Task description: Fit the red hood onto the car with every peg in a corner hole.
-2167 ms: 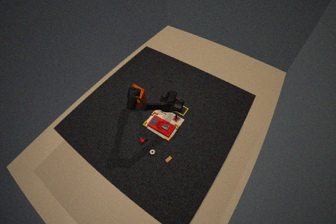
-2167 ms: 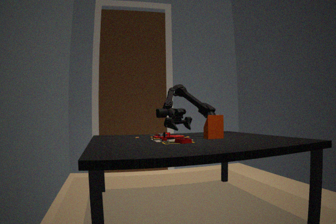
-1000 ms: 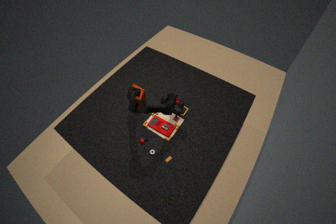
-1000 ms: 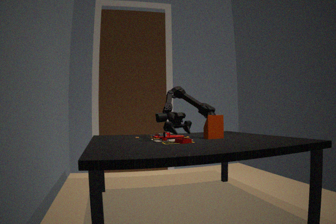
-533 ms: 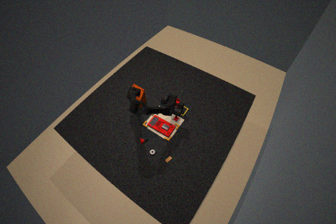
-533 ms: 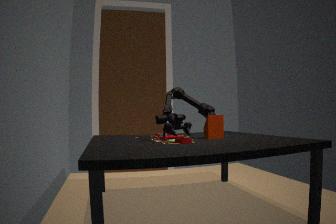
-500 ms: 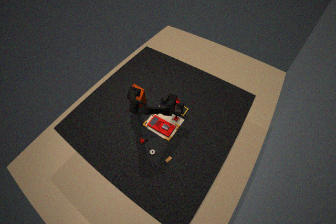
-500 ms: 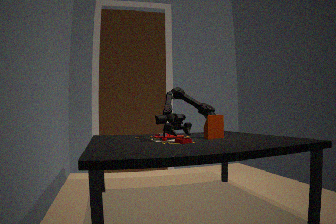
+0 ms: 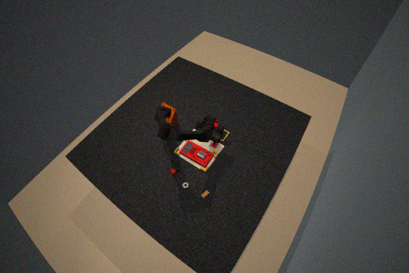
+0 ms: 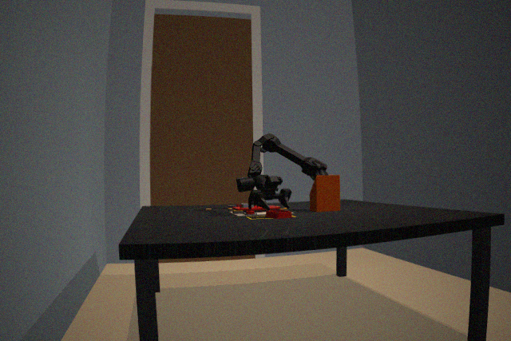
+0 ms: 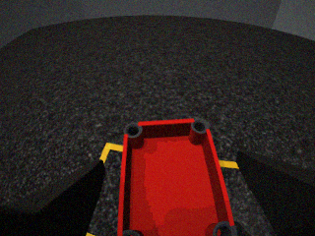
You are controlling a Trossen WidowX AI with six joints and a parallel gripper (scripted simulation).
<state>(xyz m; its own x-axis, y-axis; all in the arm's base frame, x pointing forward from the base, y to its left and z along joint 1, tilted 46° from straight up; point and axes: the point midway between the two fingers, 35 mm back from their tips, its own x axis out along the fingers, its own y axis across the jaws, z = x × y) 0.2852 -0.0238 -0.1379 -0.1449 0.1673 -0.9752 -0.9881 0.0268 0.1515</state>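
Note:
The red hood (image 9: 216, 123) (image 10: 279, 214) (image 11: 172, 182) lies on its roof, open side up, with dark-ringed corner holes showing in the wrist view. It lies within a yellow outline (image 9: 227, 136) (image 11: 228, 164). My gripper (image 10: 274, 205) (image 11: 171, 159) is open and empty, low above the hood; in the wrist view one finger stands on each side of it, with gaps between. The red chassis (image 9: 188, 153) sits in the pale jig, with the grey engine block (image 9: 201, 155) on its deck. The pegs are too small to make out clearly. The arm partly hides the hood in the top view.
A small red part (image 9: 215, 144) stands beside the chassis on the pale plate. A red cone-like piece (image 9: 172, 171), a white ring (image 9: 185, 185) and a tan block (image 9: 205, 193) lie beyond the jig. The arm's orange base block (image 9: 170, 112) (image 10: 326, 193) stands on the table.

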